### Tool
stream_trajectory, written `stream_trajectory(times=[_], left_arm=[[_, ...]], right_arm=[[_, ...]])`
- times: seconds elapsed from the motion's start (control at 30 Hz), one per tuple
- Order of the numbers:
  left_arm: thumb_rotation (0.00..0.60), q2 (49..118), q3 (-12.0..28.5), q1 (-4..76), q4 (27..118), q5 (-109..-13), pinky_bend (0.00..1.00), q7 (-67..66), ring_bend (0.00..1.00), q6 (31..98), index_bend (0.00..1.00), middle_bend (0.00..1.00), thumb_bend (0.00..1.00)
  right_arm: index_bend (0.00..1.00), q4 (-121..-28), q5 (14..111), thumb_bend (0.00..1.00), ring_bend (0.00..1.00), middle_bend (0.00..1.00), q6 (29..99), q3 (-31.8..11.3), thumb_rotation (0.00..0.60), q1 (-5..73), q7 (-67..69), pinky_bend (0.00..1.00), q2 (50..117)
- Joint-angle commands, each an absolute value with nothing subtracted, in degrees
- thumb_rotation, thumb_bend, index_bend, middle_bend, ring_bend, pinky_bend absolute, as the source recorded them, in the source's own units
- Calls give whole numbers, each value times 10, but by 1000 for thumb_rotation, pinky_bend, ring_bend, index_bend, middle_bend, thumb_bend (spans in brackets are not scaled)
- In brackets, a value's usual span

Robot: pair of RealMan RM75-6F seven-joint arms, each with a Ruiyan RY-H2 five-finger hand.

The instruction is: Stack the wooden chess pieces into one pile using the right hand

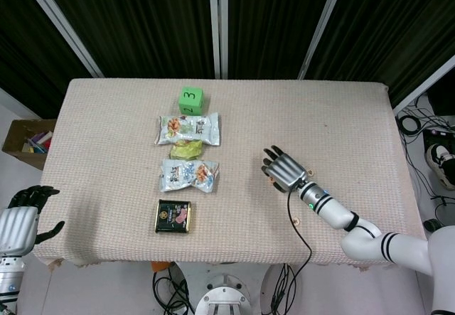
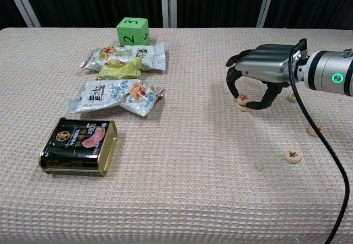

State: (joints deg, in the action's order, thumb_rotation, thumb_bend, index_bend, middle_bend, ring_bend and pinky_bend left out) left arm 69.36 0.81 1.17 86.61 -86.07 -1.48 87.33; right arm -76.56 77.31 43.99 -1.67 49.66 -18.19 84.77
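Note:
Two round wooden chess pieces (image 2: 242, 101) lie one on top of the other right of the table's middle; the top one bears a red mark. My right hand (image 2: 263, 68) arches over them, fingertips (image 2: 233, 91) spread close on either side, and nothing is lifted. Three single pieces lie nearby: one (image 2: 293, 156) toward the front, one (image 2: 315, 130) beside the cable, one (image 2: 291, 97) half hidden behind the hand. From the head view the right hand (image 1: 285, 168) covers the pile, its fingers fanned. My left hand (image 1: 21, 219) hangs off the table's left front corner, holding nothing.
A green numbered cube (image 2: 132, 31), three snack packets (image 2: 124, 57) (image 2: 116, 96) and a black tin (image 2: 79, 146) form a row on the table's left half. The right arm's black cable (image 2: 325, 156) trails over the cloth. A cardboard box (image 1: 25, 141) stands on the floor at left.

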Motion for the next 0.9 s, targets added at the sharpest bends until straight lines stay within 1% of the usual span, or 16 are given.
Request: stream_trajectory(times=[0.03, 0.47, 0.57, 0.8, 0.9], left_arm=[[600, 694, 8, 11, 866, -861, 189, -15, 155, 873, 270, 225, 175], [600, 692, 7, 13, 869, -859, 189, -16, 155, 867, 270, 225, 175], [600, 692, 8, 14, 869, -858, 189, -16, 155, 866, 270, 225, 174], [600, 691, 8, 15, 870, -857, 188, -16, 155, 863, 270, 225, 174], [600, 690, 8, 14, 871, -858, 188, -16, 155, 865, 270, 224, 175]], right_arm=[[442, -767, 773, 360, 57, 293, 441, -17, 600, 495, -183, 115, 848], [420, -768, 777, 348, 57, 288, 445, -14, 600, 488, -192, 110, 852], [407, -769, 776, 324, 57, 287, 448, -14, 600, 485, -195, 107, 850], [368, -771, 778, 228, 57, 283, 453, -14, 600, 479, -194, 98, 851], [356, -780, 781, 219, 57, 280, 468, -17, 600, 473, -191, 98, 843]])
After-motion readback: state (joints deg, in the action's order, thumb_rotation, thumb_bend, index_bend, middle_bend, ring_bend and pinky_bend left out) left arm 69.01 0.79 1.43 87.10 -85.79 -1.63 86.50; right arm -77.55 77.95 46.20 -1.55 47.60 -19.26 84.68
